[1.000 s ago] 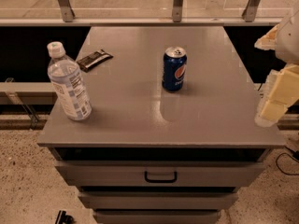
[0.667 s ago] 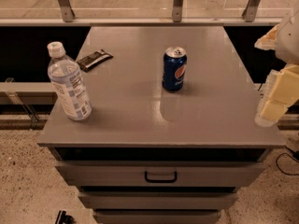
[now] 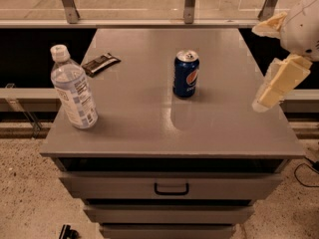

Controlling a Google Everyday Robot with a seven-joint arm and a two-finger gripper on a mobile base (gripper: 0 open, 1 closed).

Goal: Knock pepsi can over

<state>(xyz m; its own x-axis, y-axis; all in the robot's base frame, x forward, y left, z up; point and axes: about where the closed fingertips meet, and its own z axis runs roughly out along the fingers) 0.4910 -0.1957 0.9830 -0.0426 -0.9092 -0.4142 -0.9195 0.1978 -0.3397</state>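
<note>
Pepsi can upright on grey cabinet, tool (fingers apart, empty) well apart at its edge

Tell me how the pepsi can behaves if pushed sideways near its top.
The pepsi can stands upright, taller than its base is wide, so it would probably tip rather than slide. Once down, its round body may roll across the smooth tabletop. The gripper hangs open at the right edge, apart from it.

The small dark blue aluminium pepsi can stands upright mid-top on the grey drawer cabinet. The cream two-finger gripper hovers at the right edge, fingers spread, well apart from it.
</note>
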